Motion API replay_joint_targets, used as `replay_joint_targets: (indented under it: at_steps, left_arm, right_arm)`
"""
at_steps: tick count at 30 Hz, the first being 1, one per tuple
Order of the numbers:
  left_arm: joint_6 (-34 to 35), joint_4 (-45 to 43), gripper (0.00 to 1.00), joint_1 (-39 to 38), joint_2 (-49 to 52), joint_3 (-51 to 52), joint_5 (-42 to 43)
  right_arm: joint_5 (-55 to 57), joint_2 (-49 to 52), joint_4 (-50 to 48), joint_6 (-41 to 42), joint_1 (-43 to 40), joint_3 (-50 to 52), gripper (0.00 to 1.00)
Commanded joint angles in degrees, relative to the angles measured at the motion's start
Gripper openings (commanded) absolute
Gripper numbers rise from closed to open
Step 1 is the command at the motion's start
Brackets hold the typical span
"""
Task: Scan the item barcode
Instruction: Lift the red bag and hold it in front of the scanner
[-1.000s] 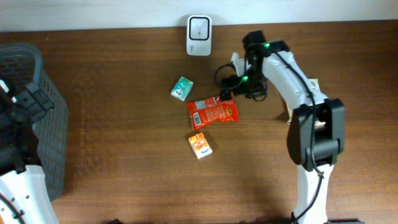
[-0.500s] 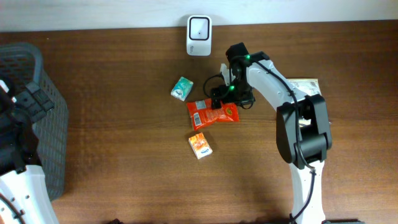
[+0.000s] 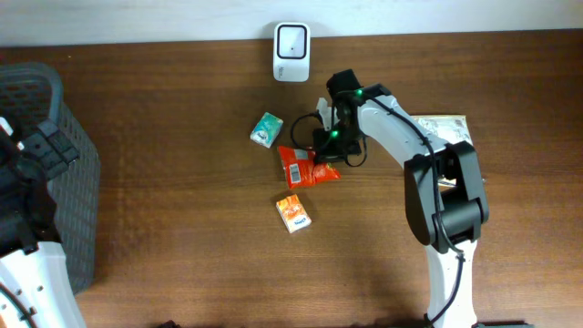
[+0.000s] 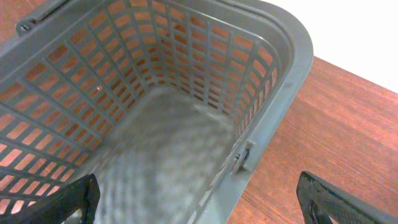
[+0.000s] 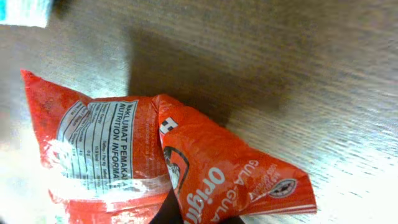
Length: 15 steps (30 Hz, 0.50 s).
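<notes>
A red snack packet (image 3: pixel 305 167) lies a little back of the middle of a brown wooden table (image 3: pixel 182 255). It is creased along a fold, its white nutrition panel facing up on the left half in the right wrist view (image 5: pixel 186 162). The right gripper (image 3: pixel 326 150) is closed tight on the packet's right side, pinching the foil where it folds; the packet's left part rests on the table.

A small teal packet (image 3: pixel 266 129) sits just beyond the red one, toward the back edge and slightly left. A small orange carton (image 3: pixel 292 213) lies near it on the front side. A white scanner (image 3: pixel 291 40) stands at the back edge of the table, apart from the packet.

At the left edge of the table is a grey plastic basket (image 3: pixel 64 182) with a lattice wall. The left gripper (image 4: pixel 199 208) hangs over it with its two dark fingers spread wide, holding nothing; the basket fills most of the left wrist view.
</notes>
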<state>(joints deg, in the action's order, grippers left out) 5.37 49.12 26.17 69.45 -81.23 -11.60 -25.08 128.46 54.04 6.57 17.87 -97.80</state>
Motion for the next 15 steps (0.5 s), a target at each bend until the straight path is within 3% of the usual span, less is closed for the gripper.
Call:
replay_joint_targets:
  at_steps: [1, 8, 15]
  left_arm:
    - [-0.72, 0.04, 0.99, 0.26, -0.04, -0.20, -0.24]
    - [-0.72, 0.04, 0.99, 0.26, -0.04, -0.20, -0.24]
    - [-0.72, 0.04, 0.99, 0.26, -0.04, -0.20, -0.24]
  right_arm:
    - [-16.87, -2.62, -1.68, -7.32, -4.26, 1.33, 0.04]
    - [-35.71, -14.08, -2.45, -12.35, -11.21, 1.33, 0.04]
    - [-33.92, -22.82, -2.49, -4.15, -16.22, 1.33, 0.04]
